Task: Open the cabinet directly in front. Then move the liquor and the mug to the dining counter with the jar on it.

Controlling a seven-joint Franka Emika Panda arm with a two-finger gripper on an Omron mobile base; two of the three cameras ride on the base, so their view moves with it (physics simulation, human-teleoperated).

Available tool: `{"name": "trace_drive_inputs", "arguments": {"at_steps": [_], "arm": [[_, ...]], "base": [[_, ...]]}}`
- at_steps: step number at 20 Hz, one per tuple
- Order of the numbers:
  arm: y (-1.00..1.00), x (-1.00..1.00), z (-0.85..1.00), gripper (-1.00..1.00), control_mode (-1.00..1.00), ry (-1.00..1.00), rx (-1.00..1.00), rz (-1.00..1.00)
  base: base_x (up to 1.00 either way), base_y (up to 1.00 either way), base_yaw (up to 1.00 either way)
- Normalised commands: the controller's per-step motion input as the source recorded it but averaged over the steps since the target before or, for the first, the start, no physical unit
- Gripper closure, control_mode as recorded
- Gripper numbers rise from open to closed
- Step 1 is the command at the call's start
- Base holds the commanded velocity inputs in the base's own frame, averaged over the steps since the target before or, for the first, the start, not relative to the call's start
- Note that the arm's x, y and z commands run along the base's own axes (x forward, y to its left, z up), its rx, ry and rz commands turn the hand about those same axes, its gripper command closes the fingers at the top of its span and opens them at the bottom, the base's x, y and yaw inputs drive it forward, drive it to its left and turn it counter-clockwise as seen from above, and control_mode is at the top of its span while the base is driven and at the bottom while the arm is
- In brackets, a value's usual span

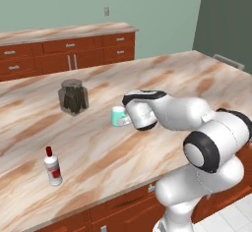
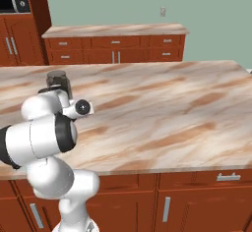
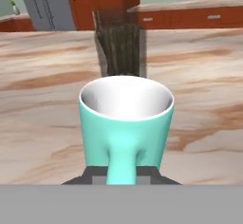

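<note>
**kitchenbot_fan:** So where's the mug point(image 3: 125, 123) at right now?

**panda_watcher:** Right up against the hand camera, handle pointing straight at the lens. It's upright, and the white inside looks bare. The dark fingertips point(image 3: 156, 176) poke out at either side of the handle's base, so the gripper point(image 3: 122, 179) looks clamped onto the mug by its handle. From the left base view you can see the teal mug point(image 1: 118, 116) at the end of the arm's hand, low over or on the dining counter point(image 1: 162, 83). Can't tell which, tbh.

**kitchenbot_fan:** And the other stuff?

**panda_watcher:** The liquor point(image 1: 52, 166) stands upright on that same marble top, near the front edge and well to the left of the mug. A bit further back is the jar point(image 1: 73, 97), also on the counter, left of and behind the mug. In the hand view the jar point(image 3: 119, 50) sits directly behind the mug. From the right base view the jar point(image 2: 58, 80) peeks out just past the arm.

**kitchenbot_fan:** Anything behind that?

**panda_watcher:** A narrower wall-side counter point(image 2: 114, 30) with reddish-brown drawers runs along the green wall.
</note>
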Motion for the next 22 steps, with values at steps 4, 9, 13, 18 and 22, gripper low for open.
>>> {"name": "trace_drive_inputs", "arguments": {"at_steps": [4,9,13,18,22], "arm": [[0.26,0.17,-0.22,1.00,-1.00,0.00,-0.13,0.00],[0.20,0.11,-0.11,1.00,-1.00,0.00,-0.07,0.00],[0.00,0.03,-0.04,1.00,-1.00,0.00,0.00,0.00],[0.00,0.04,-0.19,1.00,-1.00,0.00,-0.03,0.00],[0.00,0.04,-0.23,1.00,-1.00,0.00,-0.05,0.00]], "base": [[0.00,0.00,0.00],[0.00,0.00,0.00],[0.00,0.00,0.00],[0.00,0.00,0.00],[0.00,0.00,0.00]]}}
